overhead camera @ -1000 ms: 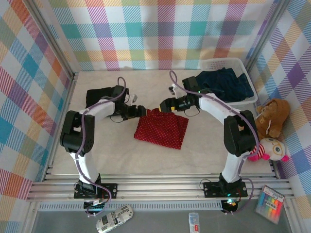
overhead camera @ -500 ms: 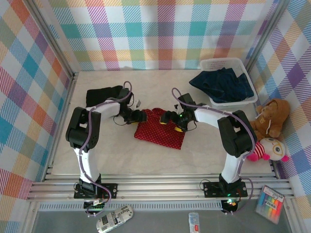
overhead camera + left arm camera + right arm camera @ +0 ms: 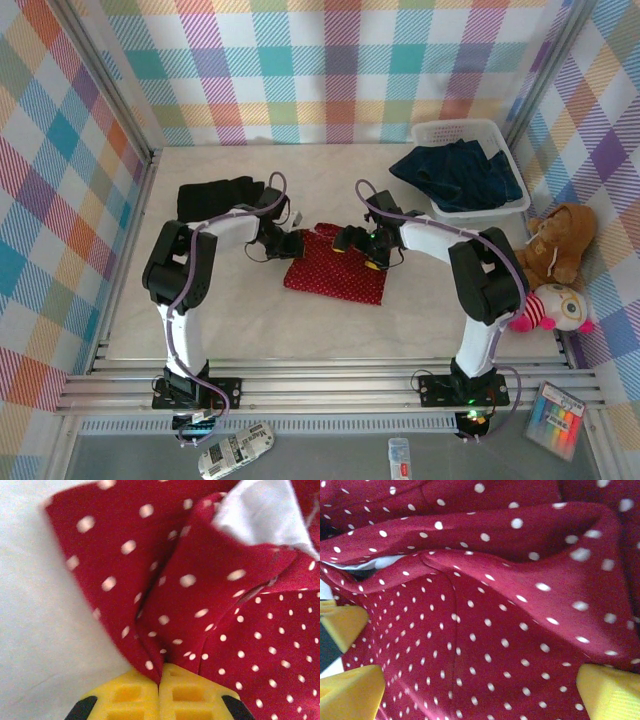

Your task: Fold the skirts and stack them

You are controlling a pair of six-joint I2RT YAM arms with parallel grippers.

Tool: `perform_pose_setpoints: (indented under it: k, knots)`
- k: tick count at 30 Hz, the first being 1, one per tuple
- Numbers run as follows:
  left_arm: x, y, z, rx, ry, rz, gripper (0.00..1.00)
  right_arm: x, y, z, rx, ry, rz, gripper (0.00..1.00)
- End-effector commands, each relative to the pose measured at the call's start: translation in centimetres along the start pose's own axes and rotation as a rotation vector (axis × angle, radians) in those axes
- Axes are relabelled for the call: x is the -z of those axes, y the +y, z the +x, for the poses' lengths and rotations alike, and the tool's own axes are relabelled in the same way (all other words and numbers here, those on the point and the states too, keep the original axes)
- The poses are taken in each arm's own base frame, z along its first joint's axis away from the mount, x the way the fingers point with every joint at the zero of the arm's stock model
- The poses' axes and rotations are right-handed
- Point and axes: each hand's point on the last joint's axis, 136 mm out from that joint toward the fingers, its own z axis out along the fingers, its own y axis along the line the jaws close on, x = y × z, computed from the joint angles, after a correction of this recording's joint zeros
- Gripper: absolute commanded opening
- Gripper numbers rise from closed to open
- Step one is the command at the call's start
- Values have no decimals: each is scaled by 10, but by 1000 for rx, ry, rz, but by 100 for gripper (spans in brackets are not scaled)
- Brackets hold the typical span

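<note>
The red skirt with white dots lies folded mid-table. My left gripper is at its upper left corner. In the left wrist view the yellow fingers are pressed together, so the left gripper is shut on a bunched fold of the red skirt. My right gripper rests on the skirt's upper edge. It stands open, with the red cloth spread between its fingers. A black skirt lies at the back left. Dark blue denim skirts fill the basket.
The white mesh basket stands at the back right by the wall. A brown teddy bear and a striped doll sit along the right edge. Bare table lies in front of the red skirt.
My left gripper has closed on the red skirt's corner. The right gripper came down onto the skirt's top edge, and the skirt shifted slightly.
</note>
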Motion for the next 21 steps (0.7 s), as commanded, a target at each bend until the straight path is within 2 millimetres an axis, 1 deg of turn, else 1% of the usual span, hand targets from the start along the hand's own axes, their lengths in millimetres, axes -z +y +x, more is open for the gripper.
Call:
perform_pose_setpoints:
  k: [1, 3, 5, 6, 7, 9, 12, 14, 17, 19, 21]
  knots:
    - [62, 17, -37, -45, -204, -298, 0, 21, 2, -8, 15, -78, 3, 99]
    - [93, 29, -56, -41, -284, -437, 0, 38, 17, -21, 34, -130, -24, 99]
    - [118, 38, -72, -56, -324, -561, 0, 50, 24, -31, 41, -166, -14, 99]
    - [126, 40, -79, -68, -330, -599, 0, 54, 25, -35, 41, -177, -12, 99]
    - [133, 39, -87, -90, -332, -630, 0, 59, 27, -39, 37, -187, -11, 99]
    - [139, 42, -101, -135, -327, -682, 0, 63, 28, -44, 30, -195, -12, 99]
    - [146, 55, -120, -182, -289, -722, 0, 68, 29, -47, 28, -213, -13, 99]
    - [159, 71, -134, -184, -275, -742, 0, 71, 27, -47, 26, -222, -9, 99]
    - [181, 91, -147, -174, -275, -756, 0, 74, 23, -46, 22, -234, 2, 99]
    - [198, 108, -153, -146, -278, -747, 0, 75, 20, -44, 18, -236, 11, 99]
    - [210, 125, -152, -118, -266, -719, 0, 75, 17, -44, 14, -236, 21, 99]
